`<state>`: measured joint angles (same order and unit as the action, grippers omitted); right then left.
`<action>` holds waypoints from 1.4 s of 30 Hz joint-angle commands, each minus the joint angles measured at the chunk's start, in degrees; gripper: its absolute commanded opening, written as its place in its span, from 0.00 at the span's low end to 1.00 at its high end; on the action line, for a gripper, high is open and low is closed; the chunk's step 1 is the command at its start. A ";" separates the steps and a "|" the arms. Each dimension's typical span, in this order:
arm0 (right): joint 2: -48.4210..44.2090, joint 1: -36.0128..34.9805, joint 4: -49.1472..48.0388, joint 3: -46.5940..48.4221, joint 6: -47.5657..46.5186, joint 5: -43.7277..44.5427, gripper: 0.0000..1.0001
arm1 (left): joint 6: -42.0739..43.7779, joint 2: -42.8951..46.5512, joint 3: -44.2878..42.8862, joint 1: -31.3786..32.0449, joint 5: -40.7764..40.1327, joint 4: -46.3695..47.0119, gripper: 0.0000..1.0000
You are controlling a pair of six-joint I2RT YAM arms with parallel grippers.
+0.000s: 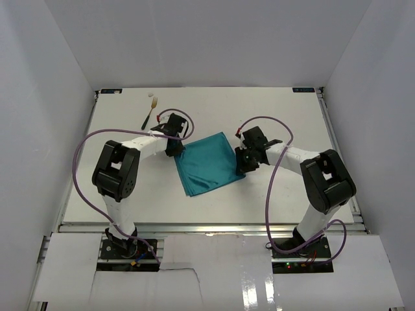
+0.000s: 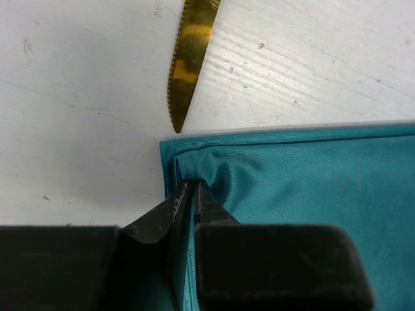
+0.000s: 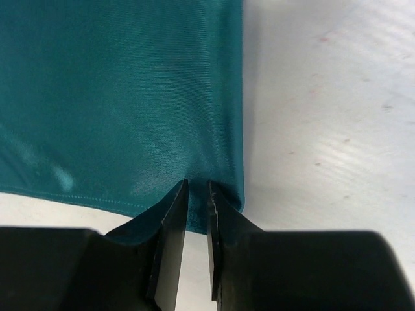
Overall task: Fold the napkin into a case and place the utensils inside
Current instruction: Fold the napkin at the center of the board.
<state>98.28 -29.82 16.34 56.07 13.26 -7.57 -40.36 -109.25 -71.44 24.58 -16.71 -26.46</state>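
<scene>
The teal napkin (image 1: 207,165) lies folded flat in the middle of the table. My left gripper (image 1: 176,149) is at its left corner and is shut on a small ridge of cloth (image 2: 193,184). Just beyond that corner lies the knife, and only its gold blade (image 2: 188,65) shows. My right gripper (image 1: 245,162) is at the napkin's right corner (image 3: 227,194). Its jaws stand a narrow gap apart, astride the cloth's edge, with cloth between the tips (image 3: 198,188). The fork (image 1: 150,111) lies at the back left, pale head away from me.
White walls close in the table (image 1: 292,116) at the back and on both sides. Purple cables (image 1: 81,175) loop from both arms over the table.
</scene>
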 commanded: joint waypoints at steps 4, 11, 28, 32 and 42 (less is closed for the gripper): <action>4.37 3.81 0.80 1.40 -3.41 6.08 0.24 | 0.89 2.19 -0.72 1.35 7.39 1.15 0.28; -1.32 3.98 1.24 3.78 -7.19 2.75 0.27 | 1.69 11.68 -2.13 1.96 7.40 0.88 0.68; -19.27 -7.78 1.77 3.16 -15.01 6.07 0.46 | -4.73 31.29 9.91 1.88 4.32 -5.88 0.98; -17.43 -13.23 2.73 5.61 -16.77 10.55 0.47 | -5.52 34.63 14.82 1.88 4.85 -6.06 0.98; -15.14 -17.55 3.96 7.65 -16.33 10.82 0.48 | -6.05 39.46 18.35 1.88 3.26 -8.17 0.98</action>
<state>82.54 -46.09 19.75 61.34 -2.09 1.80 -45.76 -73.12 -54.30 26.70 -11.79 -33.52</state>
